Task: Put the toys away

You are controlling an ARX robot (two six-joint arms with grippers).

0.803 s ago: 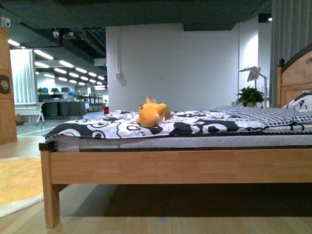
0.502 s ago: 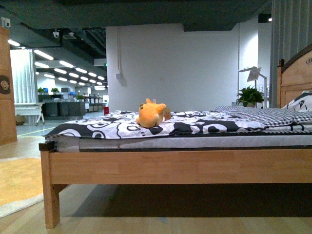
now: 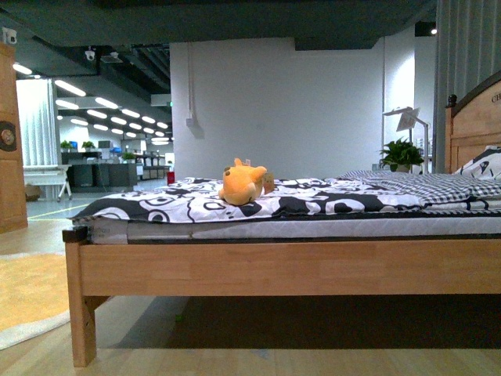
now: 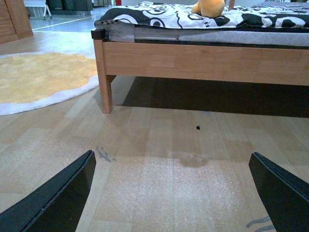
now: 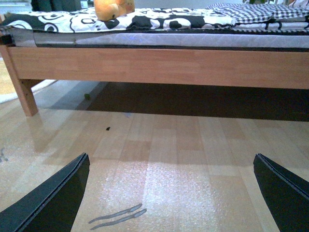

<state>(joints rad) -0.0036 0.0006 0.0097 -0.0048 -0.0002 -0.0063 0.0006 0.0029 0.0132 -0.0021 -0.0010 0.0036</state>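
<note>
**Plush toy on the bed, both hands low and empty**

The orange-yellow plush toy [image 3: 243,184] lies on the black-and-white quilt [image 3: 196,205], nearer the foot of the bed than the headboard. How far it sits from the near side edge cannot be told from this low angle. It looks soft, fuzzy and light, so it should squash under a grip instead of slipping. The rounded body is the place to take hold, not the small pale tag [image 3: 269,183] on its side (a tag would likely let it swing or tear).

The toy rests well above the wooden bed rail [image 3: 282,266]. Reaching it probably means lifting a hand over that rail.

The front view shows the toy whole, with its tag, but neither hand. The wrist views show what the front view lacks. The left hand [image 4: 171,155] has its dark fingers [image 4: 63,198] spread wide apart over bare floor, holding nothing. The right hand [image 5: 170,156] is the same. In both wrist views the toy is cropped by the frame. All three views show the yellow rug [image 4: 38,77] beside the bed's foot corner.
</note>
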